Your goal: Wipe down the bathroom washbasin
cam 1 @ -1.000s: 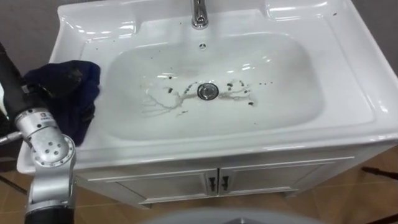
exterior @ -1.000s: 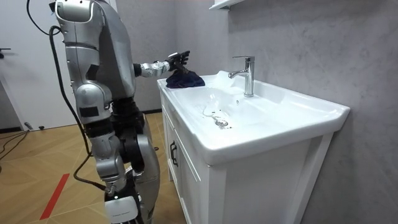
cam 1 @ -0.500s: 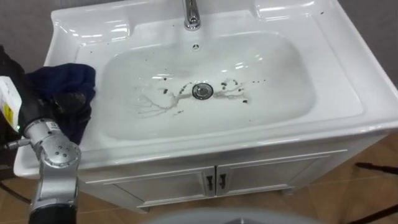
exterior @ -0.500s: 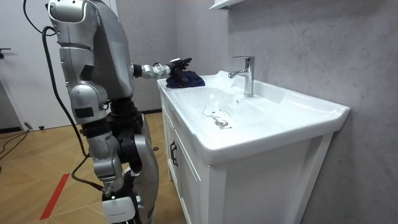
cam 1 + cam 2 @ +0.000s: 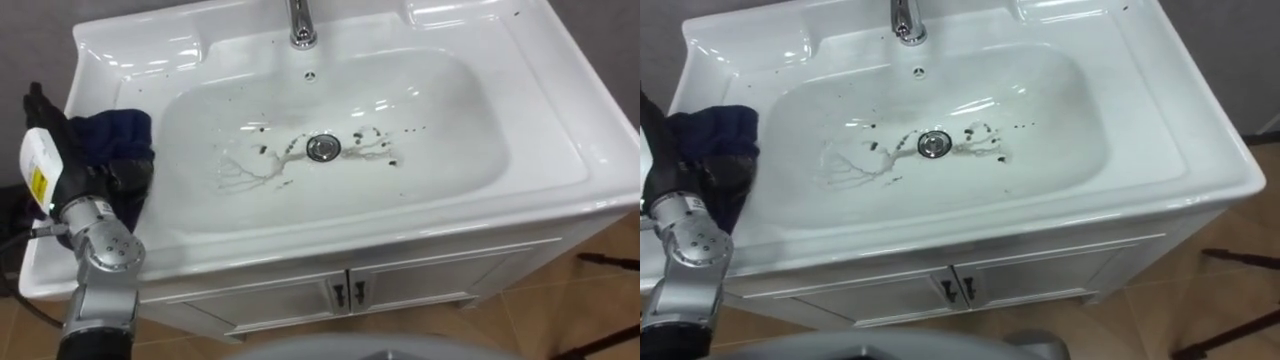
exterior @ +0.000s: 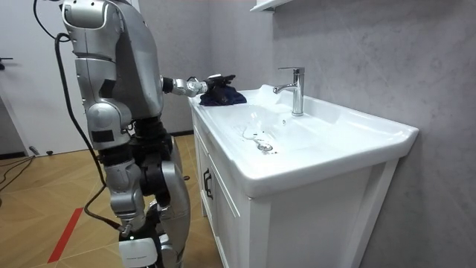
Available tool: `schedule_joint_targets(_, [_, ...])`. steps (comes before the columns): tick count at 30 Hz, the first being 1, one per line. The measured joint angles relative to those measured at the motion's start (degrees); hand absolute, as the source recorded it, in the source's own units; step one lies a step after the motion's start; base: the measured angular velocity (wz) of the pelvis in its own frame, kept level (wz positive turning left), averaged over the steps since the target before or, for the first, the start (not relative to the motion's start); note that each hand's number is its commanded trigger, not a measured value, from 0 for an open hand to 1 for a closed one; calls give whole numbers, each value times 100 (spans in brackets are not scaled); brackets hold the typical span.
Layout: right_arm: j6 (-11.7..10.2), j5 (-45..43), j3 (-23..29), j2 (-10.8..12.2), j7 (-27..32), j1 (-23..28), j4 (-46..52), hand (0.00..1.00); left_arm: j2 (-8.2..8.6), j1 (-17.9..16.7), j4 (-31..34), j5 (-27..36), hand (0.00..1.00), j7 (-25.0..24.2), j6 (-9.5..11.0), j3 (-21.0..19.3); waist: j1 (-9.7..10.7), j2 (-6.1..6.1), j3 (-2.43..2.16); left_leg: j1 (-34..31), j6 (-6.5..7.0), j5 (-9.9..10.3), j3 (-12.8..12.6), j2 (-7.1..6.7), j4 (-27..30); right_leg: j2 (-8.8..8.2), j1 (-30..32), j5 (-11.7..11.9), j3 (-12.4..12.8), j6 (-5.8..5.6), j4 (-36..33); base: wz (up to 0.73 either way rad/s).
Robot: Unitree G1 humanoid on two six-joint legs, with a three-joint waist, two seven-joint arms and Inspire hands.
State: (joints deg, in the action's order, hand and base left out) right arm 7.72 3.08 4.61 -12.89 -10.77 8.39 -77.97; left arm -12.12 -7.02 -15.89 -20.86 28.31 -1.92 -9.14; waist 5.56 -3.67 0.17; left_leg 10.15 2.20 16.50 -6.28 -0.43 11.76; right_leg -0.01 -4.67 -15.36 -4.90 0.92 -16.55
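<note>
The left hand (image 5: 68,162) meets the dark blue cloth (image 5: 122,135), bunched on the left rim of the white basin (image 5: 560,150), apparently to pick it up. Whether it grasps the cloth cannot be told. Dark smears (image 5: 262,165) beside the drain (image 5: 322,148) await wiping.

One basin (image 5: 560,120), one tap (image 5: 300,25), one drain (image 5: 321,148), one dark cloth (image 5: 115,135), two cabinet doors (image 5: 400,290).

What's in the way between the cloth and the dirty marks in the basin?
Nothing visible: the cloth lies on the basin at its left rim by the left hand, with bare bowl between it and the marks.
</note>
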Motion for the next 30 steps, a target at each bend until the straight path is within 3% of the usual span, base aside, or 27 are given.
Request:
schedule_joint_targets(14, [279,107,-93,-31,234,5,258,0,-7,-4,-104,75,0,-50,-62,264,40,110,-20,13,0,0,-3,3,99,-16,-18,-3,-20,-2,-32,0])
schedule_joint_targets(18, [458,-16,-80,-32,186,54,279,0,-24,-3,-488,-458,0,-165,-67,253,18,117,-24,109,0,0,-68,7,96,-6,-97,-3,-2,-1,-31,-6])
schedule_joint_targets(19, [499,-49,-82,-32,149,55,295,0,-24,1,-555,-618,8,-199,-70,253,13,119,-25,143,-1,1,-81,11,94,-6,-125,-6,-5,4,-30,0])
schedule_joint_targets(20, [510,-70,-82,-32,125,61,295,0,-26,-2,-569,-658,55,-225,-75,252,13,119,-26,149,-1,1,-84,12,94,-7,-133,-8,-7,7,-31,0])
schedule_joint_targets(21, [571,-98,-80,-33,94,69,291,0,-30,-4,-604,-795,83,-273,-105,248,13,118,-27,145,-1,2,-84,14,87,-5,-131,-8,-12,8,-31,0])
schedule_joint_targets(22, [608,-116,-78,-33,73,72,291,0,-39,-3,-615,-856,100,-305,-122,247,13,118,-28,145,-1,2,-83,17,77,0,-126,-7,-13,9,-32,0])
schedule_joint_targets(23, [640,-157,-60,-33,44,75,294,0,-67,-8,-643,-955,100,-370,-145,247,9,113,-34,145,-1,4,-85,30,29,14,-119,-3,-17,16,-31,0])
schedule_joint_targets(26, [744,-324,21,-49,-1,68,298,0,-92,23,-879,-1325,100,-448,-147,264,-5,63,-121,191,-5,3,-141,56,-48,34,-118,18,-14,40,-17,-7])
schedule_joint_targets(30, [809,-370,79,-53,-14,64,422,0,-93,93,-1003,-1575,100,-545,-156,301,17,44,-136,223,-29,-12,-167,59,-44,47,-142,29,13,61,-13,-5])
